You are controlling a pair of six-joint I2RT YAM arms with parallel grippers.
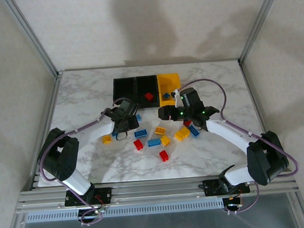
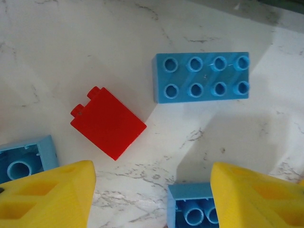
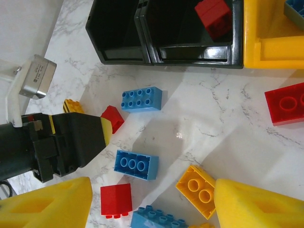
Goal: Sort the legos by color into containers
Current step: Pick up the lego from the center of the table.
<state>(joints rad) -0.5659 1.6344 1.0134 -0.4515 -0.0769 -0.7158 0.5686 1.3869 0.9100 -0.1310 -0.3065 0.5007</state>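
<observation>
Red, yellow and blue legos lie scattered on the marble table in front of three joined containers: two black bins (image 1: pixel 124 87) and a yellow bin (image 1: pixel 169 83). One red brick (image 1: pixel 149 96) lies in the middle black bin (image 3: pixel 190 47), and a blue brick (image 1: pixel 166 96) lies in the yellow bin (image 3: pixel 266 42). My left gripper (image 2: pixel 152 199) hangs open above a red brick (image 2: pixel 108 124), a blue eight-stud brick (image 2: pixel 202 77) and an overturned blue brick (image 2: pixel 190 209). My right gripper (image 3: pixel 152 206) is open over a red brick (image 3: pixel 116 199), an overturned blue brick (image 3: pixel 136 164) and a yellow brick (image 3: pixel 199 190).
The left gripper (image 1: pixel 127 120) and the right gripper (image 1: pixel 165 113) hover close together just in front of the bins. The left gripper's black finger (image 3: pixel 78 137) reaches into the right wrist view beside a red brick (image 3: pixel 112 118). More bricks (image 1: pixel 164 155) lie nearer the arms.
</observation>
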